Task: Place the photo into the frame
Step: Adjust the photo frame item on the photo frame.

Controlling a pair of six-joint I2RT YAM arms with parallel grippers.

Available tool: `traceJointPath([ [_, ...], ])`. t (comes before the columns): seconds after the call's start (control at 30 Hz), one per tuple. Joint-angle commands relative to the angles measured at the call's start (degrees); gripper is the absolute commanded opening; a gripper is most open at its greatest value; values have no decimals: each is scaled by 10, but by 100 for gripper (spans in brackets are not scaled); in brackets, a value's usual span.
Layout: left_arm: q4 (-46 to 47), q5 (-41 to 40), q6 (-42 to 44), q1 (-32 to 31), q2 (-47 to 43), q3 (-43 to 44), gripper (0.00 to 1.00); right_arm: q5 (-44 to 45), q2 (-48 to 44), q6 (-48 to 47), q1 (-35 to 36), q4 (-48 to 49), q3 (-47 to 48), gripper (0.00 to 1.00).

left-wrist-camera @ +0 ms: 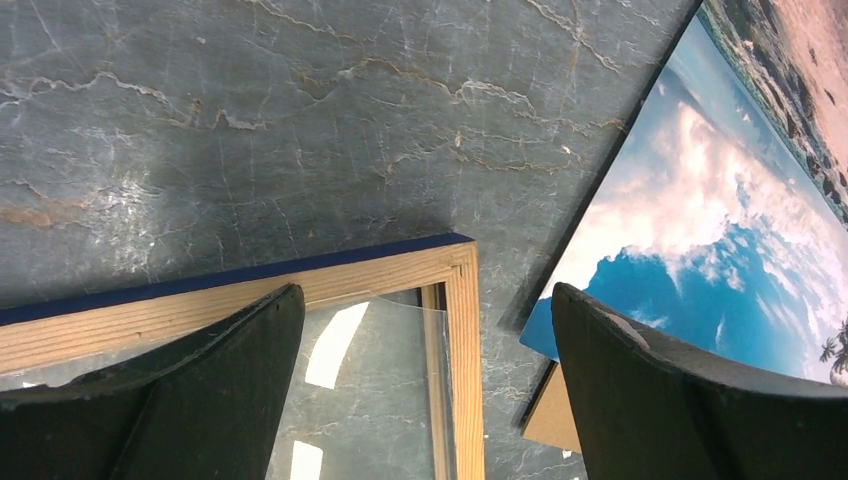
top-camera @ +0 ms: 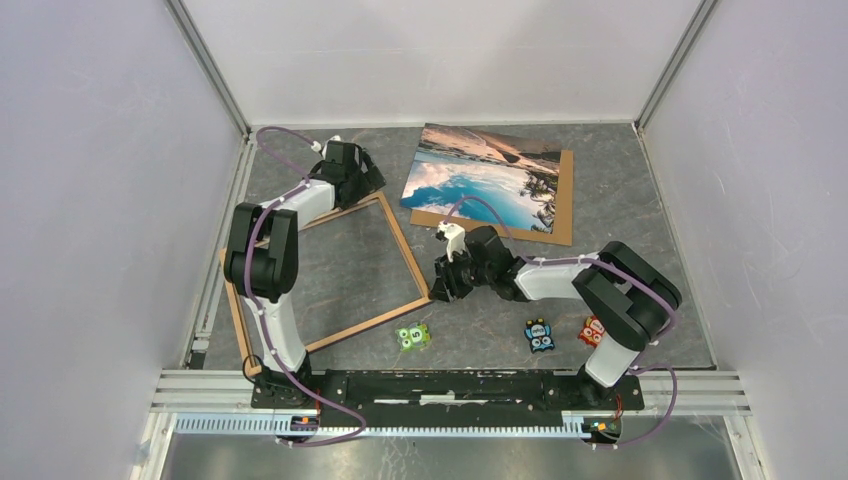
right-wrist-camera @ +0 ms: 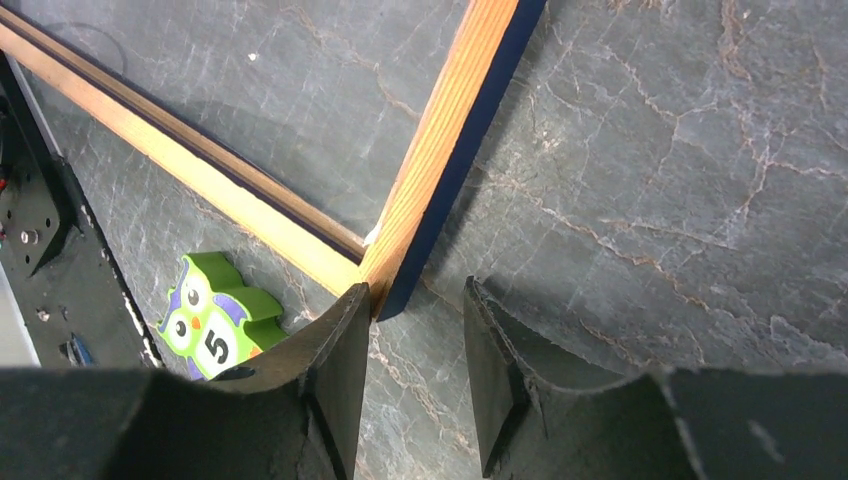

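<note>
frame (top-camera: 405, 245) flat on table (top-camera: 480, 320), left half, wood back up, blue face down, skewed to the table edges; glass pane (left-wrist-camera: 370, 400) sits in it, catching light reflections

photo (top-camera: 480, 180) lies well apart from the frame at the far centre, picture side up, on top of a brown board (top-camera: 563, 200); board sticks out along the photo's right and near edges; photo is not in the frame

left gripper (top-camera: 355, 172) is over the frame's far corner, released, jaws spread wide; wrist view has one finger (left-wrist-camera: 200, 390) over the wood rail and the other over the photo's near corner; nothing held

right gripper (top-camera: 440, 283) is at the frame's right-hand near corner; jaws part-open with a narrow gap and the frame's corner tip and bare table showing in it; the corner tip sits just ahead of the left finger (right-wrist-camera: 330, 370); contact can't be told; nothing gripped

clutter: 3 owl tiles near the front edge; green (top-camera: 413, 336) just outside the frame's near rail, beside the right gripper, marked 5; blue (top-camera: 540, 335) and red (top-camera: 593, 330) side by side under the right arm

count: 1 frame, 1 photo, 1 board, 3 owls, 2 arms
</note>
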Motion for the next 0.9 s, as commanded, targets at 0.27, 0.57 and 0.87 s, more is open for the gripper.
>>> traceJointPath([
  [0.27, -117, -3, 67, -44, -54, -6, 100, 76, 54, -5, 3, -41, 34, 45],
  [0.57, -156, -32, 95, -46, -186, -35, 100, 105, 28, -19, 1, -70, 45, 51],
  [0.87, -179, -14, 126, -47, -361, -156, 100, 68, -44, 135, 9, -10, -20, 65],
])
